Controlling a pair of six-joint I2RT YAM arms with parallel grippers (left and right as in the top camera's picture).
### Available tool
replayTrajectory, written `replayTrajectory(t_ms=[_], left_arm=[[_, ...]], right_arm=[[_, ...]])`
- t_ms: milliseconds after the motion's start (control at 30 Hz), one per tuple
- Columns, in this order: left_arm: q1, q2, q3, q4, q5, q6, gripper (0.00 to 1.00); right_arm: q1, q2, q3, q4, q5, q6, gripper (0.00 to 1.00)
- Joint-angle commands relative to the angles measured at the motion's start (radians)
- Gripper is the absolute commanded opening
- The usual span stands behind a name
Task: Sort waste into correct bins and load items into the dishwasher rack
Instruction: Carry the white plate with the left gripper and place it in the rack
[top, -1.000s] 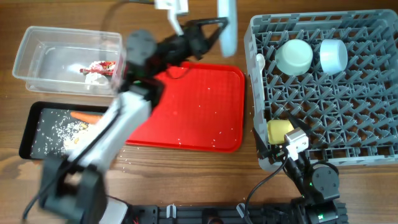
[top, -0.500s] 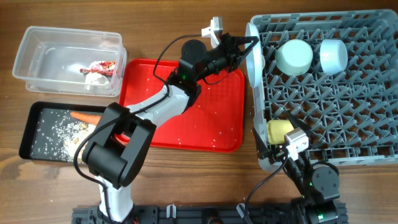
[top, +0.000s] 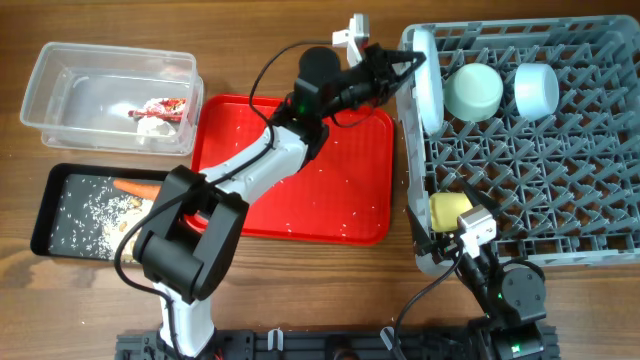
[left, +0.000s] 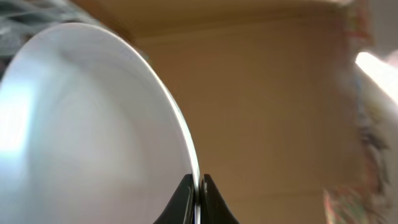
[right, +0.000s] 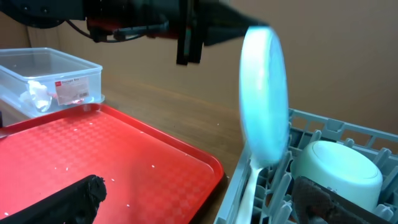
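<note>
My left gripper (top: 404, 63) is shut on the rim of the light blue plate (top: 427, 66). It holds the plate on edge over the far left rows of the grey dishwasher rack (top: 560, 190). The left wrist view shows the jaws (left: 198, 186) pinching the plate (left: 93, 137). In the rack are a mint bowl (top: 473, 90), a light blue bowl (top: 536, 87) and a yellow cup (top: 450, 210). A white spoon (right: 247, 183) leans below the plate (right: 264, 99). My right gripper (right: 202, 202) is open and empty at the rack's near left corner.
The red serving tray (top: 330, 170) lies left of the rack with a few crumbs. The clear tub (top: 60, 70) holds the red wrapper (top: 165, 106) and the tissue (top: 152, 125). The black tray (top: 48, 200) holds the carrot (top: 140, 186) and crumbs (top: 90, 210).
My left arm has swung the plate to the right, from above the red tray's far edge to over the rack's left rows. The right arm has not moved.
</note>
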Motion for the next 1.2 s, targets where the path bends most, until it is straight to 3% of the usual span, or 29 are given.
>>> replayTrajectory(t_ms=[0, 67, 100, 167, 267, 467, 600, 733, 800, 933, 1033, 1167], left_arm=[[-0.006, -0.007, 0.016, -0.064, -0.046, 0.133, 0.17], [0.0, -0.008, 0.016, -0.07, -0.037, 0.243, 0.77], [0.005, -0.009, 0.016, -0.07, -0.026, 0.266, 0.99], [0.025, -0.024, 0.016, -0.115, -0.016, 0.282, 0.99], [0.079, -0.086, 0.016, -0.317, -0.018, 0.391, 0.99], [0.227, -0.362, 0.016, -0.963, -0.138, 0.678, 1.0], [0.286, -0.591, 0.016, -1.357, -0.359, 0.862, 1.0], [0.286, -0.724, 0.016, -1.493, -0.421, 0.885, 1.0], [0.29, -0.773, 0.016, -1.581, -0.518, 0.947, 1.0], [0.306, -0.879, 0.011, -1.723, -0.644, 0.941, 1.0], [0.309, -0.97, -0.018, -1.708, -0.696, 0.986, 1.0], [0.37, -1.174, -0.195, -1.491, -0.662, 1.205, 1.0]], right_arm=[[-0.002, -0.005, -0.001, 0.002, 0.006, 0.014, 1.0], [-0.002, -0.005, -0.001, 0.002, 0.006, 0.015, 0.99], [-0.002, -0.005, -0.001, 0.002, 0.006, 0.015, 1.0], [-0.002, -0.005, -0.001, 0.002, 0.006, 0.014, 1.0], [-0.002, -0.005, -0.001, 0.002, 0.006, 0.015, 1.0], [-0.002, -0.005, -0.001, 0.002, 0.006, 0.014, 1.0], [-0.002, -0.005, -0.001, 0.002, 0.006, 0.014, 1.0], [-0.002, -0.005, -0.001, 0.002, 0.006, 0.015, 0.99], [-0.002, -0.005, -0.001, 0.002, 0.006, 0.015, 1.0], [-0.002, -0.005, -0.001, 0.002, 0.006, 0.014, 0.99], [-0.002, -0.005, -0.001, 0.002, 0.006, 0.015, 1.0], [-0.002, -0.005, -0.001, 0.002, 0.006, 0.014, 1.0]])
